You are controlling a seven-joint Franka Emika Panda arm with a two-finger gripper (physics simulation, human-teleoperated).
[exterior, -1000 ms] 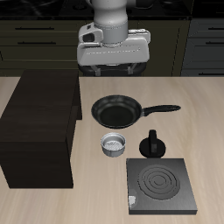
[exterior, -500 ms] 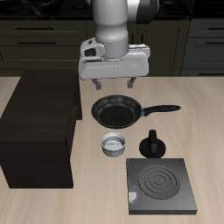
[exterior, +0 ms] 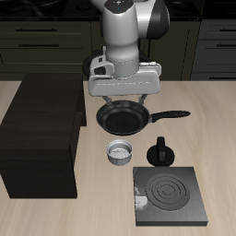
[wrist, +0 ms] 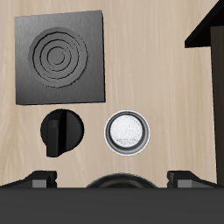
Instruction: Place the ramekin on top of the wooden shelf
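The wooden shelf (exterior: 41, 134) stands on the worktop (exterior: 92, 210), its flat top bare. The ramekin (exterior: 120, 152) sits upright on the worktop just beside the shelf, nearer the front edge than the frying pan (exterior: 123, 117). The claw (exterior: 123, 96) hangs released above the pan, grasping nothing. A black knob (exterior: 162, 151) stands beside the ramekin, behind the stove plate (exterior: 170, 196).
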